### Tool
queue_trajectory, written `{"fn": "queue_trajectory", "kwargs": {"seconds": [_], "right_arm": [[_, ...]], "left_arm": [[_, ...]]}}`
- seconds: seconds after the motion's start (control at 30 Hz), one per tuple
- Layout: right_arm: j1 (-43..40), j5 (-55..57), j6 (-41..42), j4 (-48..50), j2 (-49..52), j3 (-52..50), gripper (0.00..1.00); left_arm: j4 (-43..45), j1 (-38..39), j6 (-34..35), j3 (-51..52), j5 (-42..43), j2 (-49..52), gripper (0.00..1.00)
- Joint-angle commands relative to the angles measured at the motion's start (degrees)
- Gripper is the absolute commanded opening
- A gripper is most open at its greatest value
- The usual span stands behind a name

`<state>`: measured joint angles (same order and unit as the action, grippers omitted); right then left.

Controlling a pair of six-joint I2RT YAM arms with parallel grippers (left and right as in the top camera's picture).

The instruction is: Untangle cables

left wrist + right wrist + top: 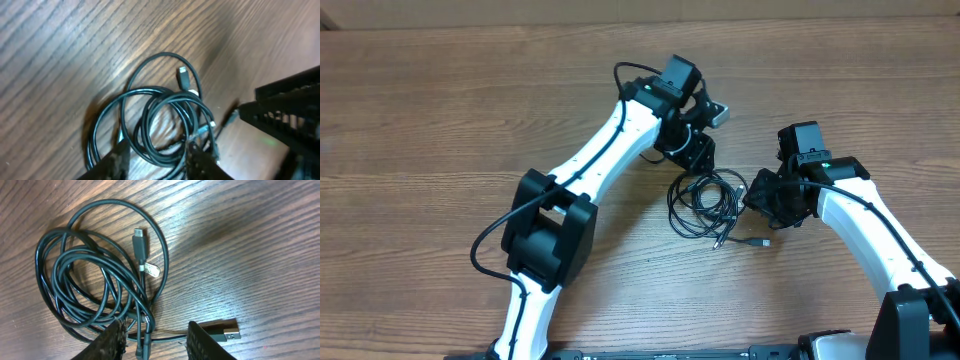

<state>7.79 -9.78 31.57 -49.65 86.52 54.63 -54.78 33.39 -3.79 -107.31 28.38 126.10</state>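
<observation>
The cables (704, 204) lie as a loose black coil of overlapping loops on the wooden surface (440, 110), a little right of its middle and well away from every edge. One small plug (138, 237) rests inside the coil; a flat plug (229, 332) trails outside it. The left tool (156, 156) hangs over the coil's far side, released, and the right tool (154, 335) over its right side, released too, with strands lying below its fingers (111, 343).
</observation>
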Motion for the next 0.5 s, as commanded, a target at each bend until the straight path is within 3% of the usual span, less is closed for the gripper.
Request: {"fn": "queue_trajectory", "kwargs": {"seconds": [0.0, 0.13, 0.47], "right_arm": [[-0.4, 1.0, 1.7, 0.0, 0.3, 0.1, 0.38], [-0.4, 1.0, 1.7, -0.1, 0.3, 0.1, 0.38], [-0.4, 1.0, 1.7, -0.2, 0.3, 0.1, 0.38]], "left_arm": [[0.4, 1.4, -0.9, -0.9, -6.4, -1.7, 0.36], [0.4, 1.7, -0.9, -0.5, -6.7, -1.7, 0.47], [-0.5, 1.7, -0.9, -0.4, -6.3, 0.0, 0.47]]}}
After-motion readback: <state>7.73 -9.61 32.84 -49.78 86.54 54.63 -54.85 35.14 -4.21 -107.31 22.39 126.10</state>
